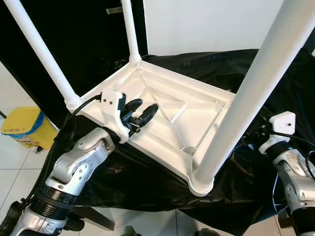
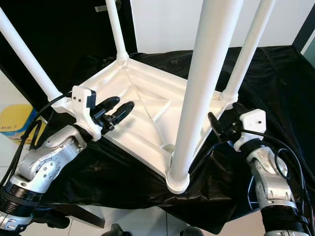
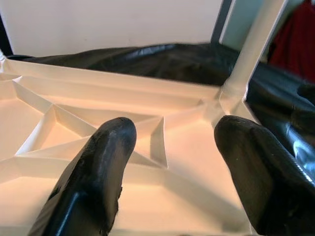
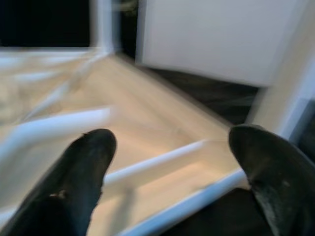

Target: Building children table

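Black sheeting (image 1: 147, 172) covers the work surface, with a white wall behind it and pale floor tiles below. On the sheeting lies the white plastic children's table (image 1: 162, 125), upside down, its ribbed underside facing up and its four legs pointing toward the ceiling.

Over the table's left side hangs the left gripper (image 1: 140, 112), its two black fingers (image 3: 93, 172) spread apart and holding nothing — the left wrist view looks between them across the triangular ribs (image 3: 98, 132) of the underside toward the far right leg (image 3: 253, 46). The fingertips sit well above the tabletop's rim and inner panel; they do not touch the plastic. The silver left arm (image 1: 78, 167) rises from the lower left, a black cable looping beside it.

At the table's right edge is the right gripper (image 2: 224, 125), fingers (image 4: 83, 167) likewise wide apart and empty, aimed at the rim near the base of the far right leg (image 2: 246, 54). Its wrist view is blurred, showing the rim and ribs of the underside between the two finger pads.

Closest to the camera stands the near right leg (image 2: 202, 88), thick in the frame, seated in its corner socket (image 2: 178, 181). Two more legs stand at the left corners — the near left leg (image 1: 44, 54) and the far left leg (image 1: 130, 32). A yellow container (image 1: 22, 129) sits on the floor at the left, beside the draped sheeting
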### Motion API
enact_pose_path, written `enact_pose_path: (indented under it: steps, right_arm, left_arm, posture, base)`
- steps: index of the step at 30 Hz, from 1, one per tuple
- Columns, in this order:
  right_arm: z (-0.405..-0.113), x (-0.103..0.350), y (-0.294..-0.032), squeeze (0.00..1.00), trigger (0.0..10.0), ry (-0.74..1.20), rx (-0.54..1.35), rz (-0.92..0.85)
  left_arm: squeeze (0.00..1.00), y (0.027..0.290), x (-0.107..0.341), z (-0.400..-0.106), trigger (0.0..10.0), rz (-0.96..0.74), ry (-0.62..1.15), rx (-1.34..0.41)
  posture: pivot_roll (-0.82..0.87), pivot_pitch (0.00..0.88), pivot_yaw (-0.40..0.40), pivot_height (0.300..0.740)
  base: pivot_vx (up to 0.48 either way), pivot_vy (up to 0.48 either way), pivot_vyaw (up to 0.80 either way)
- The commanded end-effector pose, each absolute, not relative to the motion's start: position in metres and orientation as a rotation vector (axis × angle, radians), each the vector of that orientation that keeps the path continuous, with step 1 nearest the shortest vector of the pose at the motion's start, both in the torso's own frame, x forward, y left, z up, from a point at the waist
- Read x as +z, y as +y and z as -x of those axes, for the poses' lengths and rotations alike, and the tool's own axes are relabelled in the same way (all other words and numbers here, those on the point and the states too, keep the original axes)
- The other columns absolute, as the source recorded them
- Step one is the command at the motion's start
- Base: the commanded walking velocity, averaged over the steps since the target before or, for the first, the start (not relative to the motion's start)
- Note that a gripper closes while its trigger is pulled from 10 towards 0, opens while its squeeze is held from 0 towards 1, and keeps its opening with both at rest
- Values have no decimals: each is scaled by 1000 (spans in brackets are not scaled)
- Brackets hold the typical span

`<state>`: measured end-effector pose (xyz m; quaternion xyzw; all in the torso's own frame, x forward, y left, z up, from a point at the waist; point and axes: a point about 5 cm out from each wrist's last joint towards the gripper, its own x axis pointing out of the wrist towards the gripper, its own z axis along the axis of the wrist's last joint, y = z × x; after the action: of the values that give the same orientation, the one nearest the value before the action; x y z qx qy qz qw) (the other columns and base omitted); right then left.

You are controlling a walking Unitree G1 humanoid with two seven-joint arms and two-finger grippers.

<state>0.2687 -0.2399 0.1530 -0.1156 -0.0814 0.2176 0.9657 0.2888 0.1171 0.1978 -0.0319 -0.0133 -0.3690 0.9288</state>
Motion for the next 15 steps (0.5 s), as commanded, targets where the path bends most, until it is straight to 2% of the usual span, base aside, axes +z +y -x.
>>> enact_pose_path:
  steps: [1, 5, 9, 12, 14, 15]
  right_arm:
    - [-257, 151, -239, 0, 10000, -82, 591, 227]
    - [-245, 157, -234, 0, 10000, -18, 726, 216]
    - [-222, 156, -215, 0, 10000, 76, 957, 210]
    - [-222, 156, -215, 0, 10000, 76, 957, 210]
    - [-205, 154, -211, 0, 10000, 157, 1075, 222]
    - [-205, 154, -211, 0, 10000, 157, 1075, 222]
  left_arm:
    - [0, 109, 187, -270, 10000, -59, 2, -1181]
    - [0, 111, 179, -271, 10000, -145, 40, -1200]
    - [0, 116, 164, -267, 10000, -257, 115, -1244]
    - [0, 116, 164, -267, 10000, -257, 115, -1244]
    - [0, 119, 154, -263, 10000, -319, 166, -1274]
    - [0, 119, 154, -263, 10000, -319, 166, -1274]
  posture:
    - [-146, 83, 42, 740]
    - [-151, 82, 44, 740]
    - [-150, 75, 44, 740]
    - [-150, 75, 44, 740]
    - [-150, 72, 44, 740]
    - [-150, 72, 44, 740]
  base:
    - [0, 0, 0]
    - [0, 0, 0]
    - [0, 0, 0]
    - [0, 0, 0]
    - [0, 0, 0]
    - [0, 0, 0]
